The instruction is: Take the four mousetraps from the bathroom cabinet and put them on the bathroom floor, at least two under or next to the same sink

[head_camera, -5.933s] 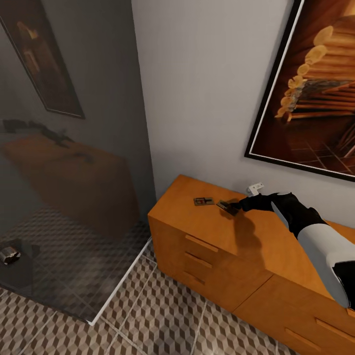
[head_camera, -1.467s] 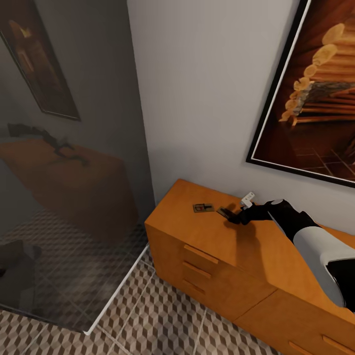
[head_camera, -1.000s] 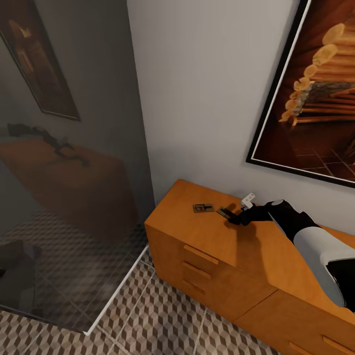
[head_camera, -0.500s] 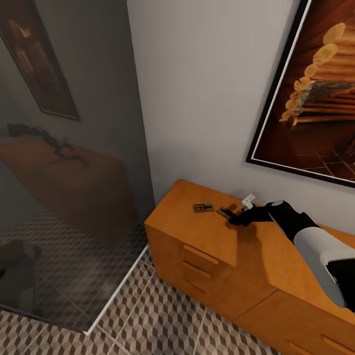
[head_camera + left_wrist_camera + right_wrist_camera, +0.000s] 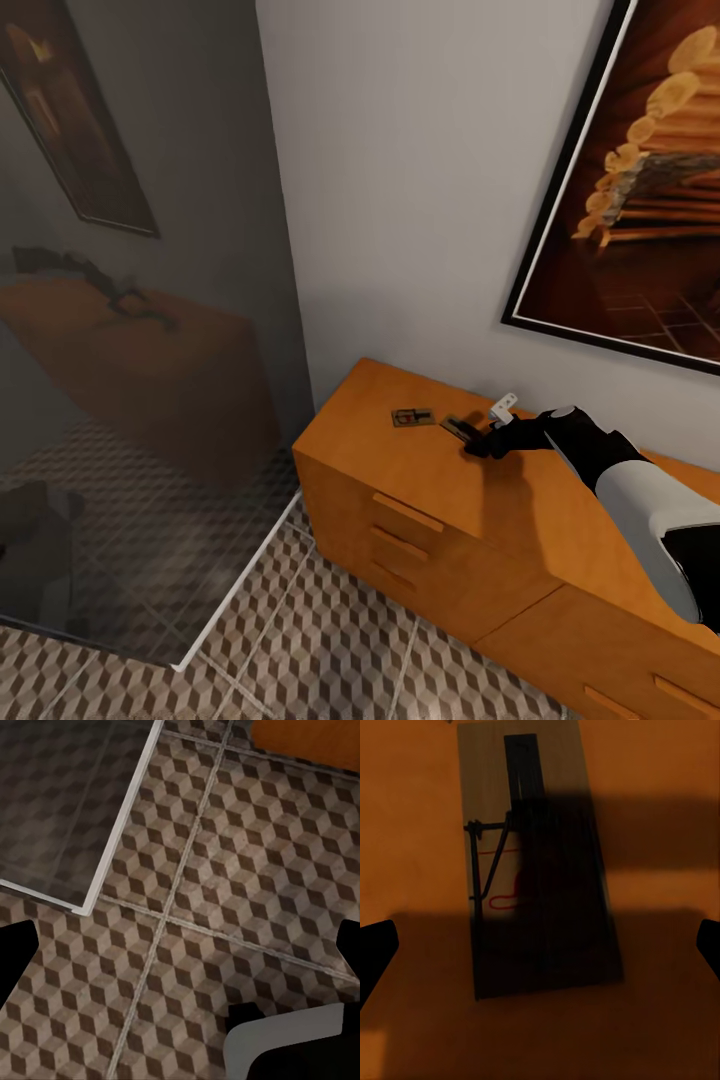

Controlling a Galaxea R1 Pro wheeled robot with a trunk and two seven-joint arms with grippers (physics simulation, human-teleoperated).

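Between the spread fingers of the right gripper (image 5: 540,945) a mousetrap (image 5: 536,862) is lying flat on the cabinet (image 5: 420,470); the gripper is hovering directly above, probably lining up for a pinch. The left gripper (image 5: 180,945) is hanging wide apart over the bathroom floor (image 5: 225,870).

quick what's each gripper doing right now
Left gripper: open, empty, over the tiled floor.
Right gripper: open, above a mousetrap on the cabinet, not gripping it.

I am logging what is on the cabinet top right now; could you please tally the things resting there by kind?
Mousetraps: 2 (one lying free, one just under the right gripper at, seen close at)
Total: 2 on the cabinet
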